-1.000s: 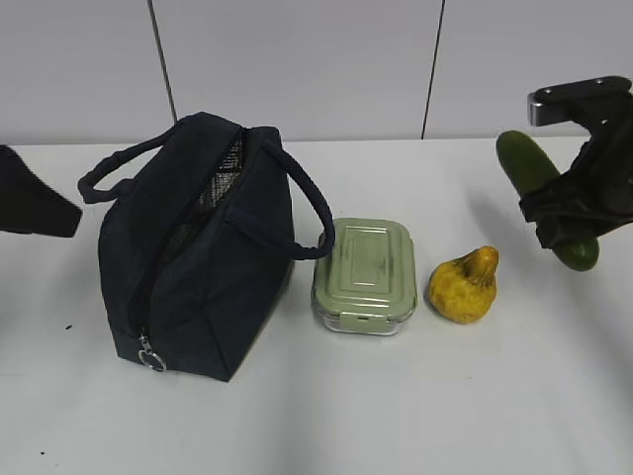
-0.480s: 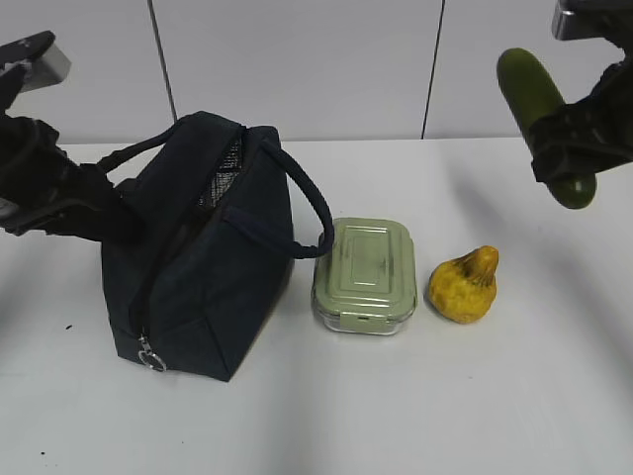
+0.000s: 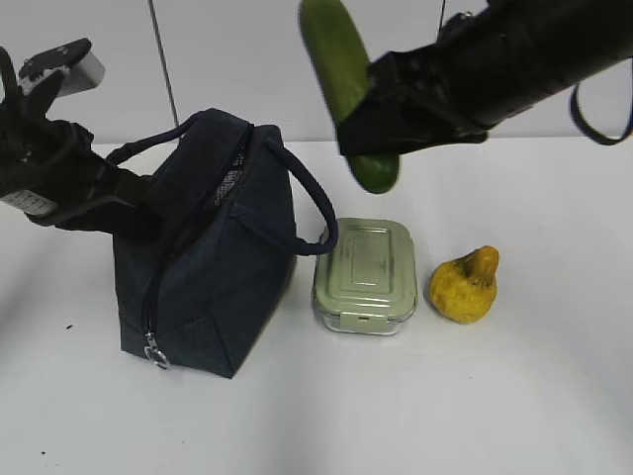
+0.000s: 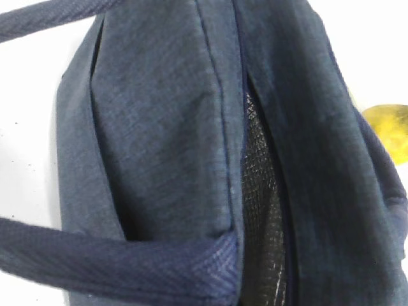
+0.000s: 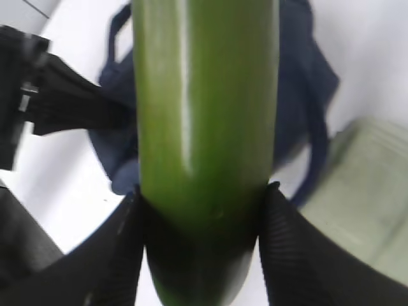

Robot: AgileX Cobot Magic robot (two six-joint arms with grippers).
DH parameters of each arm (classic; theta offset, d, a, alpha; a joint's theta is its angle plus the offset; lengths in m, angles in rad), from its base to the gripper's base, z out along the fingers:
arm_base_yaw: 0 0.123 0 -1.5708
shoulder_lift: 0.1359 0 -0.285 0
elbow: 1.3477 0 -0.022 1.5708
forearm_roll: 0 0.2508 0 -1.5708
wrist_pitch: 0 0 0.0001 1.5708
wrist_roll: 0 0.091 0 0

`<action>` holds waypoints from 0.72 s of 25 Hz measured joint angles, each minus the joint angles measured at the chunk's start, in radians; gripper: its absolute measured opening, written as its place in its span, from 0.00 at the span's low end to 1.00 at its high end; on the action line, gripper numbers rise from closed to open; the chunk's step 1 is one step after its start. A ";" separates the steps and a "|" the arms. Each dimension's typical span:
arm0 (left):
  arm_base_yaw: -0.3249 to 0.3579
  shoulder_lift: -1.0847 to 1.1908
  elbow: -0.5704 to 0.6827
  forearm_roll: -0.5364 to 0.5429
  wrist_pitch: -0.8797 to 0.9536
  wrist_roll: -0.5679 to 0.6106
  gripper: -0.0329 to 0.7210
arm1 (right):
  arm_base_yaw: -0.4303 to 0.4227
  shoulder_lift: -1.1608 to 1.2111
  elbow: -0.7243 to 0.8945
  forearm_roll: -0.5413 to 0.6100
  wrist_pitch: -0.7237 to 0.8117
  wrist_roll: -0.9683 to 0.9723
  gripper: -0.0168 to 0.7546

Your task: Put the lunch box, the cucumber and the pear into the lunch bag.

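My right gripper (image 3: 374, 124) is shut on the dark green cucumber (image 3: 331, 49) and holds it tilted in the air, above the lunch box. In the right wrist view the black fingers (image 5: 121, 248) clamp the cucumber (image 5: 204, 95) near its lower end. The navy lunch bag (image 3: 213, 257) stands at the left with its zipper part open, showing silvery lining (image 4: 264, 210). My left gripper (image 3: 138, 203) is against the bag's left side by a handle (image 4: 127, 261); its jaws are hidden. The green-lidded lunch box (image 3: 364, 272) and the yellow pear (image 3: 465, 287) lie to the right of the bag.
The white table (image 3: 445, 406) runs in front of and right of the objects. A grey panelled wall (image 3: 237, 59) stands behind. The bag's right handle (image 3: 315, 203) loops out towards the lunch box.
My right arm has carried the cucumber up and left, from the far right to above the lunch box. My left arm has come in from the left against the bag.
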 joint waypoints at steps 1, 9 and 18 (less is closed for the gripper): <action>0.000 -0.001 0.000 -0.004 0.000 0.000 0.02 | 0.032 0.004 -0.003 0.046 -0.024 -0.005 0.51; 0.000 -0.024 0.000 -0.013 0.001 0.000 0.02 | 0.183 0.141 -0.051 0.369 -0.147 -0.137 0.51; 0.000 -0.024 0.000 -0.013 0.003 0.000 0.02 | 0.213 0.324 -0.083 0.510 -0.190 -0.244 0.51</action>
